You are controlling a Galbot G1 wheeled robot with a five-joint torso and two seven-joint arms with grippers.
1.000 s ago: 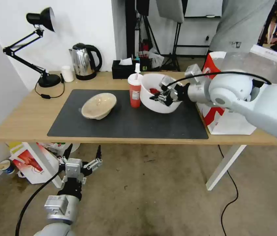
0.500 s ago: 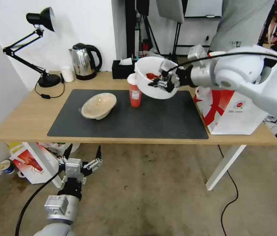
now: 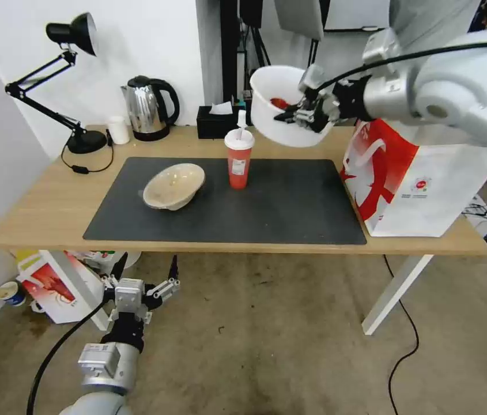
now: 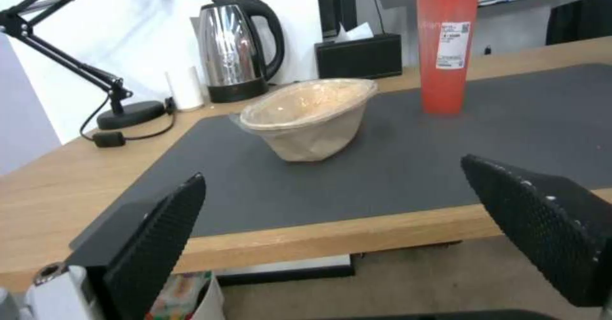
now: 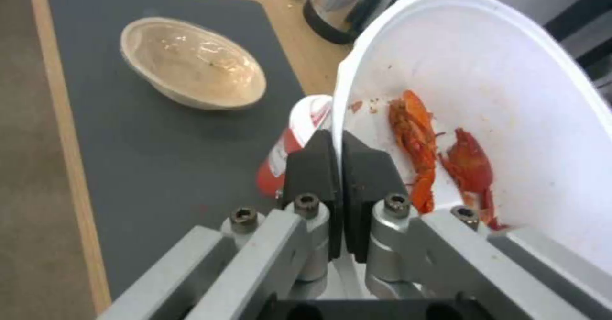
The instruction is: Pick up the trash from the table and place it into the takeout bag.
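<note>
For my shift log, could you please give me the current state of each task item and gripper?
White bowl: lifted, tilted, scraps inside.
Right gripper: shut on the bowl's rim.
Red cup: upright on the mat, lidded.
Beige bowl: on the mat, tilted.
Takeout bag: standing on the table.
Left gripper: open, in front of the table.

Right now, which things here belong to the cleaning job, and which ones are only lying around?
Job:
- white bowl, held by the right gripper, lifted above the table
- red cup, on the mat
- beige bowl, on the mat
- takeout bag, at the table's right end

Lying about:
- lamp
- kettle
- small white cup
- tissue box
- crayfish bag, on the floor
</note>
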